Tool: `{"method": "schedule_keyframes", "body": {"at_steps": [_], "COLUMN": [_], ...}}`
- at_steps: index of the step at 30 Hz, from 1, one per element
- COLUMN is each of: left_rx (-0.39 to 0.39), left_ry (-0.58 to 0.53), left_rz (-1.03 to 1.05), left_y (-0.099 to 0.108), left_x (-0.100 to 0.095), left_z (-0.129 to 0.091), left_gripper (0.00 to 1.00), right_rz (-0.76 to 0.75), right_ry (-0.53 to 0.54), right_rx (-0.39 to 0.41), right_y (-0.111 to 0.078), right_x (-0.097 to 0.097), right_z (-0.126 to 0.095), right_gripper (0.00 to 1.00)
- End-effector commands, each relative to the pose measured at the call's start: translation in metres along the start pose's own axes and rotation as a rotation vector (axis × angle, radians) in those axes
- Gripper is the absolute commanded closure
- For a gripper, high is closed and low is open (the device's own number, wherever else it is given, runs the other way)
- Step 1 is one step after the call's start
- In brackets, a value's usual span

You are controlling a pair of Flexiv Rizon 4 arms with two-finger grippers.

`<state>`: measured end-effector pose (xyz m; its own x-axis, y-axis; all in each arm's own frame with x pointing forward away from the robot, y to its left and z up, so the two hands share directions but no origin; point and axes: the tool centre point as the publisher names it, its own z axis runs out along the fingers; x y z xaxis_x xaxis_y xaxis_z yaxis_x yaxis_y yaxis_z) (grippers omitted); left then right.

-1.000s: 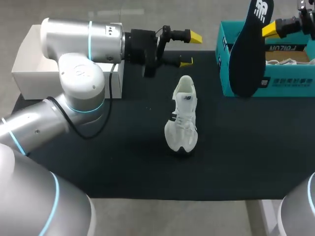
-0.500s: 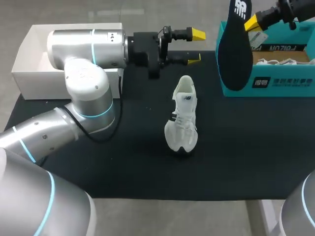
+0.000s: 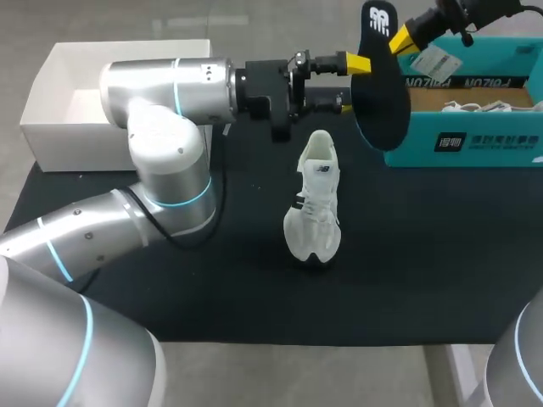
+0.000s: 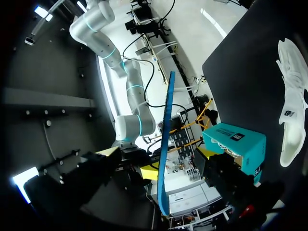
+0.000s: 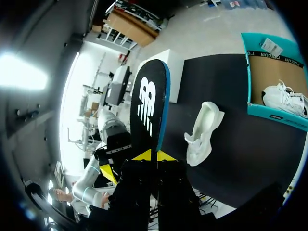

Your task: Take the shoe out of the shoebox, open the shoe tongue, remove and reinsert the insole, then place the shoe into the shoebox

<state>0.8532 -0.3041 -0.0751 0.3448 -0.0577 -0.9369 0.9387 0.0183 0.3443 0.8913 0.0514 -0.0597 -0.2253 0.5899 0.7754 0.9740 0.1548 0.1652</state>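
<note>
Markings: the insole [image 3: 379, 85] carries a large white logo [image 3: 379, 17] at its held end. The teal shoebox [image 3: 496, 146] bears dark print on its outer side, pale print on a black band on its inner wall and a white tag [image 3: 437, 61] at its rim. The shoe [image 3: 313, 203] has a small dark mark on its tongue.

Insole and claws: the right claw [image 5: 154, 155] pinches the insole at the logo end, one yellow tip on each face. The rest of the insole hangs down over the shoebox's corner, on the side facing the shoe. The left claw [image 3: 349, 83] is level with the insole on the side away from the shoebox, its fingers spread. In the left wrist view the insole stands edge-on ahead of it, in line with the gap between the fingers. Whether a fingertip touches the insole cannot be told.

Appearance: the insole is black on its printed face with a blue edge, long and rounded at both ends.

Setting: the white shoe stands upright on the black worktop [image 3: 424, 263], near the shoebox and apart from it. A second shoe [image 5: 284, 98], also white, lies inside the shoebox. A white box [image 3: 51, 69] sits well apart from the shoebox, beyond the left arm.
</note>
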Motion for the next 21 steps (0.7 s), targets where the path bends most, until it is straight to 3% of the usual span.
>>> {"method": "schedule_keyframes", "body": {"at_steps": [1,9,10,12,14,15,19,21], "left_rx": [-0.015,-0.050,-0.057,-0.072,-0.079,-0.080,-0.086,-0.087], "left_ry": [0.011,0.043,0.038,0.029,0.022,0.022,0.019,0.018], "left_rz": [-0.003,-0.004,-0.009,-0.017,-0.023,-0.025,-0.037,-0.042], "left_y": [-0.002,-0.002,-0.002,-0.002,-0.002,-0.001,-0.001,0.000], "left_x": [0.006,0.021,0.022,0.025,0.026,0.027,0.029,0.030], "left_z": [0.006,0.008,0.008,0.009,0.009,0.010,0.010,0.011], "left_gripper": [0.00,0.00,0.05,0.25,0.60,0.69,0.73,0.83], "right_rz": [0.023,0.076,0.078,0.080,0.084,0.086,0.096,0.101], "right_ry": [-0.006,-0.026,-0.027,-0.028,-0.028,-0.027,-0.020,-0.014], "right_rx": [0.203,0.240,0.239,0.239,0.238,0.236,0.218,0.208], "right_y": [0.015,0.016,0.016,0.015,0.014,0.014,0.013,0.013], "right_x": [-0.003,-0.014,-0.015,-0.015,-0.015,-0.015,-0.015,-0.015], "right_z": [0.008,0.016,0.017,0.018,0.019,0.020,0.020,0.021], "right_gripper": [1.00,1.00,1.00,1.00,1.00,1.00,1.00,1.00]}}
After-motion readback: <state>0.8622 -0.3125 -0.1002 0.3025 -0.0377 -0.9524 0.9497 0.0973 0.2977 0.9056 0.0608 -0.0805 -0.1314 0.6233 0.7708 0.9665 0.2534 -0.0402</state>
